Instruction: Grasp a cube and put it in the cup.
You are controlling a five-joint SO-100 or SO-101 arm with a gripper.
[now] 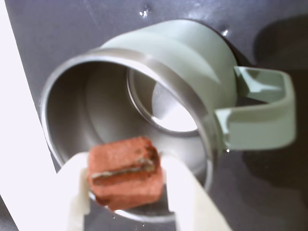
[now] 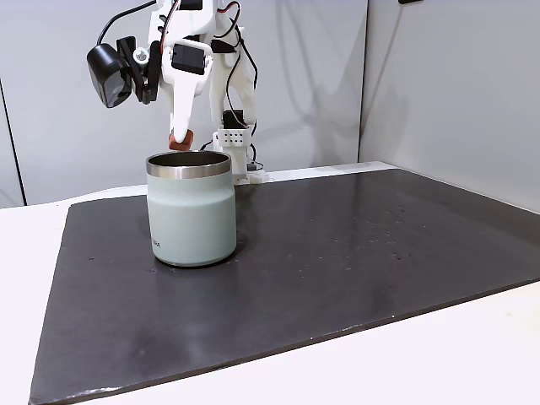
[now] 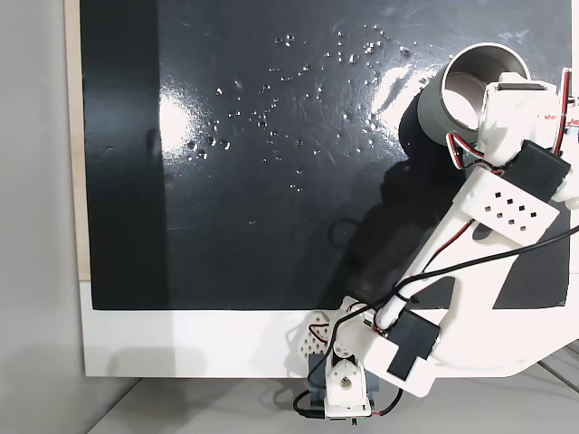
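Cube (image 1: pixel 124 172) pinched in hand (image 1: pixel 127 190), over cup (image 1: pixel 144 96); fingertips in view.

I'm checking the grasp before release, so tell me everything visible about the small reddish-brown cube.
The small reddish-brown cube is a rough, matte block with rounded edges, a pale worn seam across one face and a dark chipped corner. It sits slightly tilted, pinched between the white end effector fingers. In a fixed view it hangs just above the steel rim of the mint-green cup, not touching it.

The cube (image 1: pixel 124 172) is reddish-brown with a pale streak. The cup (image 2: pixel 191 211) is pale mint-green with a steel rim. The mat (image 2: pixel 337 270) is black.
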